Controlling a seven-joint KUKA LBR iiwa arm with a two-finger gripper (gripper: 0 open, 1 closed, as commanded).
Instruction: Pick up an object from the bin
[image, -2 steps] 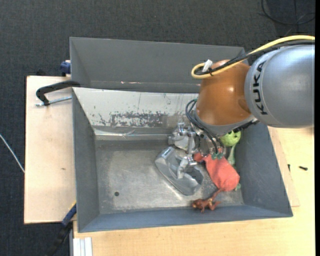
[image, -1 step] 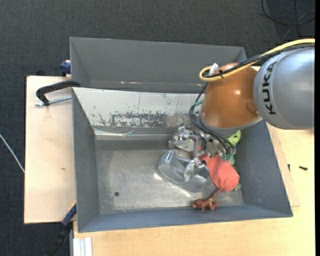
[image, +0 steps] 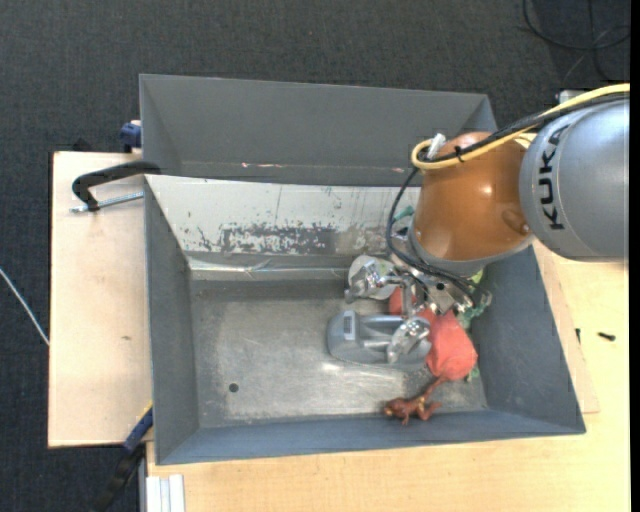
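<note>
The hand (image: 390, 305) is low in the bin (image: 170, 330), close to its right wall. Its two silver fingers (image: 369, 274) stand apart, and nothing shows clamped between them. Just beneath lies a grey plastic thing (image: 355, 340), flat on the floor. One finger is touching or just above its right end; I cannot tell which. To do this well, I judge, the fingers should straddle the grey thing's narrow width and go fully down before closing. They should also keep clear of the red soft lump (image: 452, 348) just beside it toward the right wall. A small brown toy figure (image: 410, 407) lies by the front wall near the right corner. The grey arm (image: 590, 190) carries the letters "KUK"; no writing on the bin's things can be read.
</note>
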